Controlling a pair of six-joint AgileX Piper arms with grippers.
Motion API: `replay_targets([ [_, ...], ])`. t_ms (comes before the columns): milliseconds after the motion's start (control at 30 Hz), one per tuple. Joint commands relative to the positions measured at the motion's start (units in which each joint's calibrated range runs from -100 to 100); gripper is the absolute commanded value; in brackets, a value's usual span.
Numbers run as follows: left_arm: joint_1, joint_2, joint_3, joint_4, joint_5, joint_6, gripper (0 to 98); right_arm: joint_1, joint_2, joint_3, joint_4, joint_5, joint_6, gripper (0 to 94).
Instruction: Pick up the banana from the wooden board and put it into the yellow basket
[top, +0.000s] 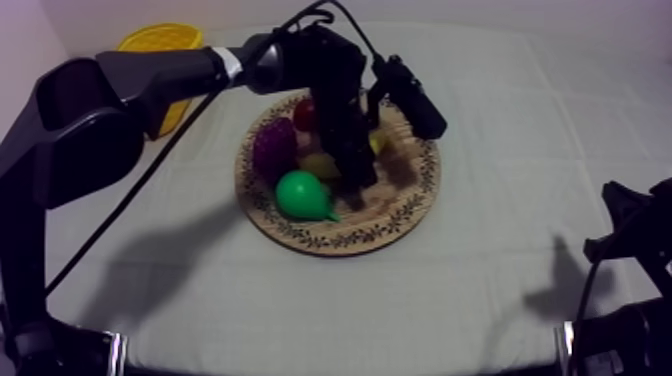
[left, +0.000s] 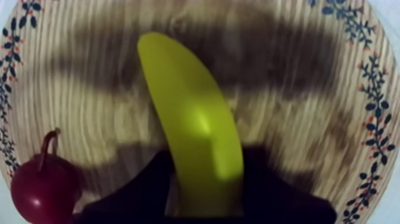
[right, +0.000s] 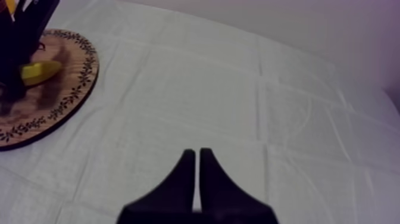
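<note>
Banana (left: 193, 119) points straight out from the left gripper (left: 205, 174), jaws closing on its near end on the wooden board (left: 297, 89); right gripper (right: 197, 156) sits clenched empty, well apart.

left arm extended, gripper (top: 358, 183) lowered, closing on banana (left: 190, 119) | right arm low, gripper (right: 196, 156) fingers pressed together

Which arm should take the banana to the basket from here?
Left. The left gripper is down on the wooden board, jaws closing round the banana, and the yellow basket stands at the table's left side. The right gripper sits shut, off the board.
</note>
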Motion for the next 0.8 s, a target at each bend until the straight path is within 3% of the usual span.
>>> replay_targets([
  [0,0.0,0.3,-0.1,-0.22,-0.2,0.2,37.8,0.0,0.0,0.0,0.0,0.0,0.0,0.4],
  [300,0.5,0.4,0.0,-1.32,-0.3,1.4,21.1,0.0,0.0,0.0,0.0,0.0,0.0,0.4],
  [767,0.9,-9.4,8.2,-0.93,-6.5,1.9,16.9,0.0,0.0,0.0,0.0,0.0,0.0,0.4],
])
